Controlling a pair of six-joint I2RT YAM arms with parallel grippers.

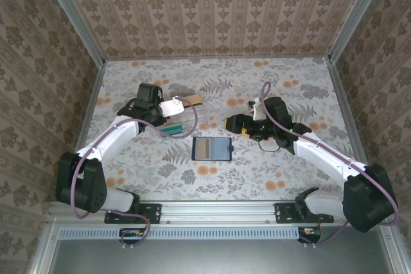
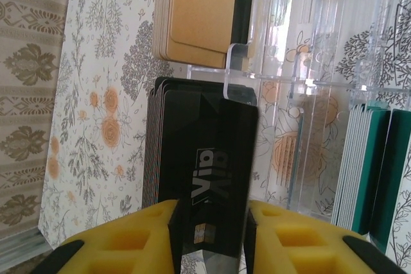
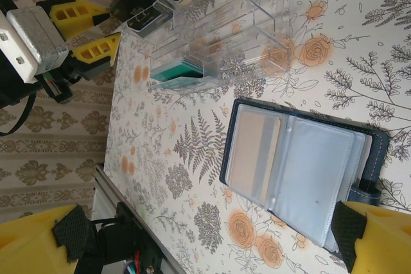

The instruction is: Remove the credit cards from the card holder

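The card holder point(image 1: 212, 149) lies open on the table, with a tan credit card point(image 3: 253, 155) in its left clear pocket point(image 1: 205, 149). My right gripper point(image 1: 232, 123) hovers just behind the card holder point(image 3: 302, 171), and in the right wrist view the right gripper point(image 3: 212, 235) has its jaws wide open and empty. My left gripper point(image 1: 173, 108) is at the clear tray. A black credit card point(image 2: 212, 158) stands slanted between its parted fingers point(image 2: 209, 222), leaning on a stack of black cards point(image 2: 160, 152) in a tray compartment. The left gripper point(image 3: 115, 27) also appears beside the tray in the right wrist view.
The clear plastic tray point(image 2: 302, 81) has several compartments: a tan stack point(image 2: 199, 11), the black stack and a teal stack point(image 2: 369, 171). It sits at the back left point(image 1: 183, 120). Patterned walls close in the table. The metal rail point(image 1: 218, 211) runs along the near edge.
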